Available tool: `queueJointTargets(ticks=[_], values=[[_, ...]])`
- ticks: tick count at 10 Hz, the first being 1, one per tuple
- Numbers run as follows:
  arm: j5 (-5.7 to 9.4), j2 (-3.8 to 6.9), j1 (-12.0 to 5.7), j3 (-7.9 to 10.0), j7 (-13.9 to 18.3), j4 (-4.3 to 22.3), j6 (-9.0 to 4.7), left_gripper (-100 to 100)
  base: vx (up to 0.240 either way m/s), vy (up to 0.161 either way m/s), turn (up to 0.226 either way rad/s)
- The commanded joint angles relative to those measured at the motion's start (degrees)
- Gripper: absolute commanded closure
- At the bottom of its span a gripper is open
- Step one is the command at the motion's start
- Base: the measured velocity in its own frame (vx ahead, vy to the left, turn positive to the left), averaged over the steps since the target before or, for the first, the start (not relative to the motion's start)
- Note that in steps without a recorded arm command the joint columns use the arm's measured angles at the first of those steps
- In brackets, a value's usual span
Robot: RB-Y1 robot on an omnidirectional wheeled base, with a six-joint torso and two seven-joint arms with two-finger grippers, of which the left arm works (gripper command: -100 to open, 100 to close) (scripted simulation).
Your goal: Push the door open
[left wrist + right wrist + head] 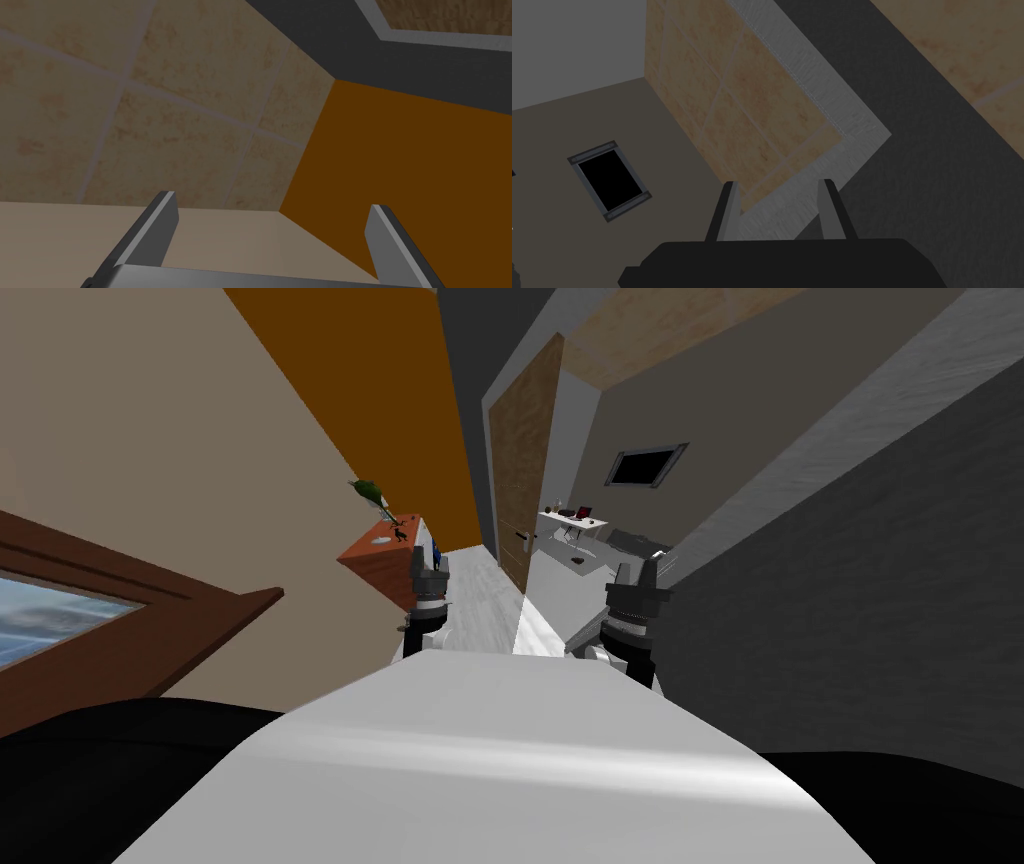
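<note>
Two grippers ride level ahead of an RB-Y1 robot in a narrow corridor, neither yet touching the door [522, 458] it has been told to push. The wood-coloured leaf stands upright ahead of both arms and between their lines, well apart from either. Its dark handle [521, 535] sits low on the near face. To the leaf's right a gap already shows a room with a white desk [572, 523] and a dark screen [645, 466] on the far wall.

The left gripper [428, 558] holds its fingers [162, 225] wide apart on nothing. The right gripper [637, 573] has its fingers [728, 210] parted more narrowly, also empty. Across the head view the leaf lies to the right of the left gripper and to the left of the right one, which faces the gap rather than the wood. The left looks slightly closer to the panel, though the margin is thin.

By this reading the approach is unfinished, and the base must close in before either arm can press the face near the handle. A reddish-brown cabinet [380, 558] topped by a green plant [369, 492] stands against the left wall, near the left arm's path.
</note>
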Motion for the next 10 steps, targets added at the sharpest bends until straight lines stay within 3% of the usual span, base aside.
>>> queueJointTargets(ticks=[1,6,10], values=[[0.60,0.47,-1.37,-0.59,-0.1,2.1,0.31,-100,0.145,0.065,-0.100],[2.19,1.33,-5.33,-2.90,-0.7,8.4,1.01,-100,0.126,0.058,-0.078],[3.09,1.70,-7.58,-4.21,-1.0,12.0,1.41,-100,0.112,0.061,-0.070]])
